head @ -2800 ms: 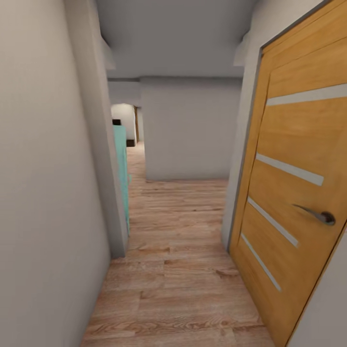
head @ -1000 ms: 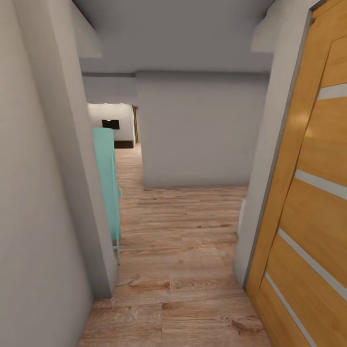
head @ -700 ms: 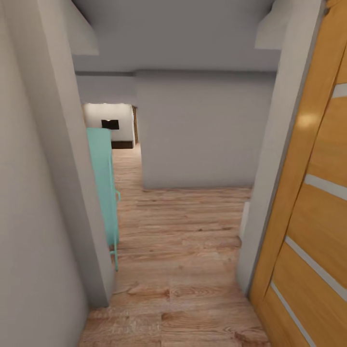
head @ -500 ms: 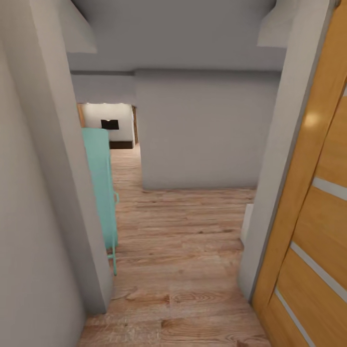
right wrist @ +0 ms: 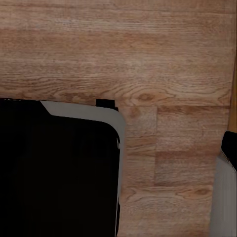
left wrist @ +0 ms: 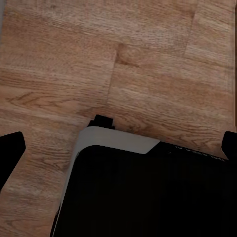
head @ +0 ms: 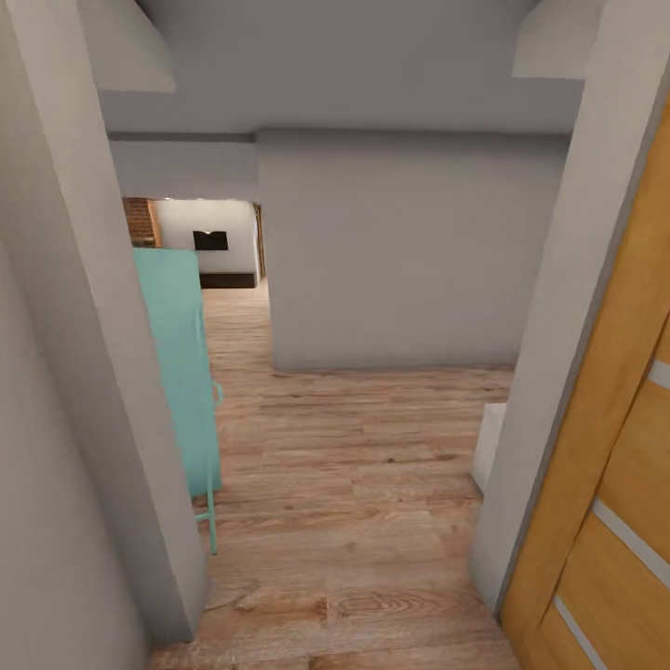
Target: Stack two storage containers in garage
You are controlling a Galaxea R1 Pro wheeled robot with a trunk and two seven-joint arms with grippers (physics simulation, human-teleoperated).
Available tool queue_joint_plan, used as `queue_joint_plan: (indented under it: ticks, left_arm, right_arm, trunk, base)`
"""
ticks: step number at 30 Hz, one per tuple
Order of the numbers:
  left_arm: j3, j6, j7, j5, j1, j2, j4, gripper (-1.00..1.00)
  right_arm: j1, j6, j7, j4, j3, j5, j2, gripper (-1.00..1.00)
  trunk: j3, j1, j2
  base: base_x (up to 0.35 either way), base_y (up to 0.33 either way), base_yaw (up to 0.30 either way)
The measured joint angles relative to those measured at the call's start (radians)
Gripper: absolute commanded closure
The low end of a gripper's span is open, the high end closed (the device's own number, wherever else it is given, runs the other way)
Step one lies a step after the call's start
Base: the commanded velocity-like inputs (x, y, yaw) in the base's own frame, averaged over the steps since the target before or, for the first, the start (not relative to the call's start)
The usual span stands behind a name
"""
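Where planks run, unlettered teal cabinet (head: 177,372).

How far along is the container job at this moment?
Nothing looks done yet. The robot is in a hallway with a wood-plank floor, between a teal cabinet and a wooden door. A brick wall shows in the room far ahead. Both wrist views look down at the planks and the robot's dark base. Fetching, carrying and stacking both containers remain.

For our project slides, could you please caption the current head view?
Hallway of wood-plank floor between grey walls, a turquoise cabinet at left and a wooden door at right.
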Motion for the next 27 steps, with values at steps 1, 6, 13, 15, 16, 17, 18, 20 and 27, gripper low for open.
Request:
queue_joint_plan:
  ticks: [1,6,13,15,16,17,18,20,27]
  left_arm:
    - [0.0,0.0,0.0,0.0,0.0,0.0,0.0,-1.0]
    - [0.0,0.0,0.0,0.0,0.0,0.0,0.0,-1.0]
    - [0.0,0.0,0.0,0.0,0.0,0.0,0.0,-1.0]
    - [0.0,0.0,0.0,0.0,0.0,0.0,0.0,-1.0]
    - [0.0,0.0,0.0,0.0,0.0,0.0,0.0,-1.0]
    - [0.0,0.0,0.0,0.0,0.0,0.0,0.0,-1.0]
    - [0.0,0.0,0.0,0.0,0.0,0.0,0.0,-1.0]
    - [0.0,0.0,0.0,0.0,0.0,0.0,0.0,-1.0]
    - [0.0,0.0,0.0,0.0,0.0,0.0,0.0,-1.0]
  right_arm:
    - [0.0,0.0,0.0,0.0,0.0,0.0,0.0,-1.0]
    - [0.0,0.0,0.0,0.0,0.0,0.0,0.0,-1.0]
    - [0.0,0.0,0.0,0.0,0.0,0.0,0.0,-1.0]
    - [0.0,0.0,0.0,0.0,0.0,0.0,0.0,-1.0]
    - [0.0,0.0,0.0,0.0,0.0,0.0,0.0,-1.0]
    - [0.0,0.0,0.0,0.0,0.0,0.0,0.0,-1.0]
    - [0.0,0.0,0.0,0.0,0.0,0.0,0.0,-1.0]
    - [0.0,0.0,0.0,0.0,0.0,0.0,0.0,-1.0]
    - [0.0,0.0,0.0,0.0,0.0,0.0,0.0,-1.0]
  trunk:
    - [0.0,0.0,0.0]
    - [0.0,0.0,0.0]
    - [0.0,0.0,0.0]
    - [0.0,0.0,0.0]
    - [0.0,0.0,0.0]
    - [0.0,0.0,0.0]
    - [0.0,0.0,0.0]
    - [0.0,0.0,0.0]
    - [0.0,0.0,0.0]
  base:
    - [0.32,0.0,0.0]
    - [0.321,0.0,0.0]
    - [0.322,0.0,0.0]
    - [0.322,0.0,0.0]
    - [0.322,0.0,0.0]
    - [0.322,0.0,0.0]
    - [0.322,0.0,0.0]
    - [0.322,0.0,0.0]
    - [0.324,0.0,0.0]
